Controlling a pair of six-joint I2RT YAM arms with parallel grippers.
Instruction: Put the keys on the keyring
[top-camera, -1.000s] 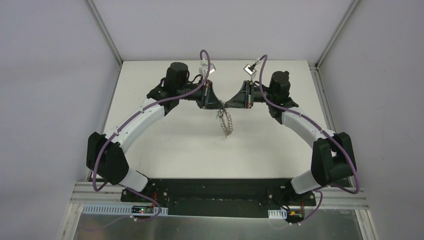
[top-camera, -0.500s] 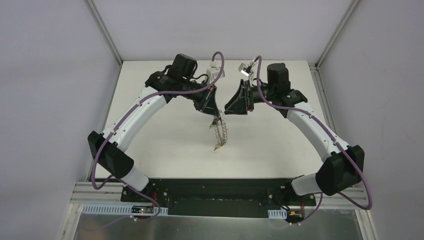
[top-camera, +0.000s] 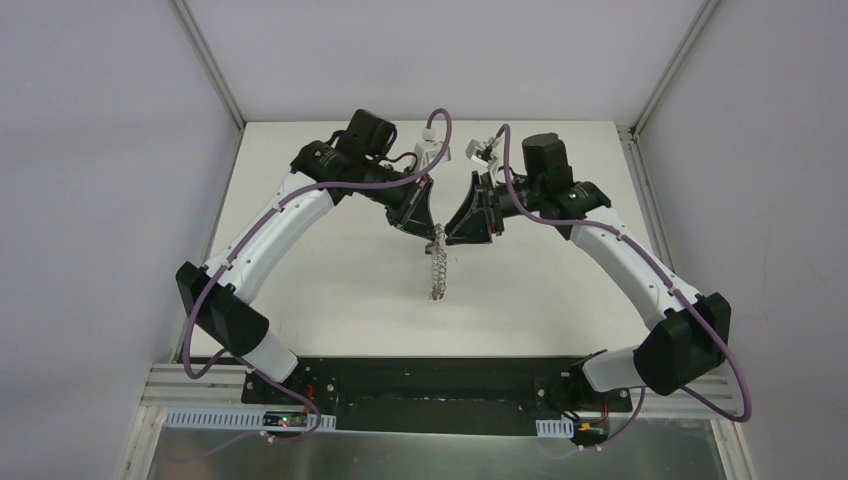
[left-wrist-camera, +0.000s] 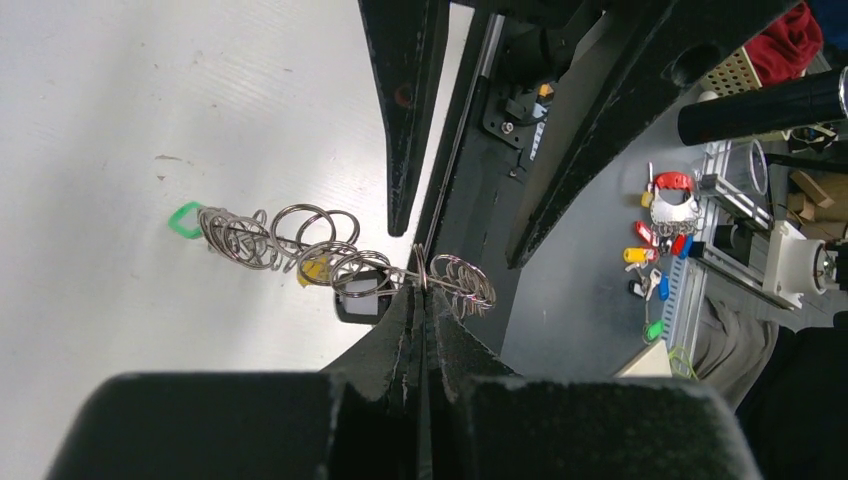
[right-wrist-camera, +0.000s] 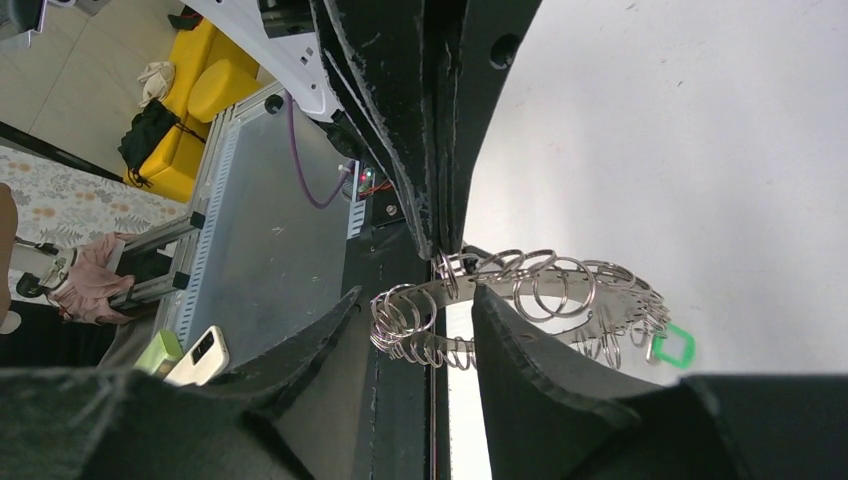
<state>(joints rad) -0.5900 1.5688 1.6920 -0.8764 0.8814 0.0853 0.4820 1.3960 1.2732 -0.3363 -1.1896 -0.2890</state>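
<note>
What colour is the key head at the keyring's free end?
Green; the key head on the keyring shows best in the left wrist view.

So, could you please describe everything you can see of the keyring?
The keyring is a floppy grey metal loop fringed with small wire rings. It hangs long from the left gripper, whose fingers are shut on its top. Small keys with green, yellow and black heads sit among the rings. The right gripper is open, fingers either side of it.

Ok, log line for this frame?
left gripper: shut on keyring | right gripper: open, straddling keyring | keyring: hanging | green key: on keyring
</note>
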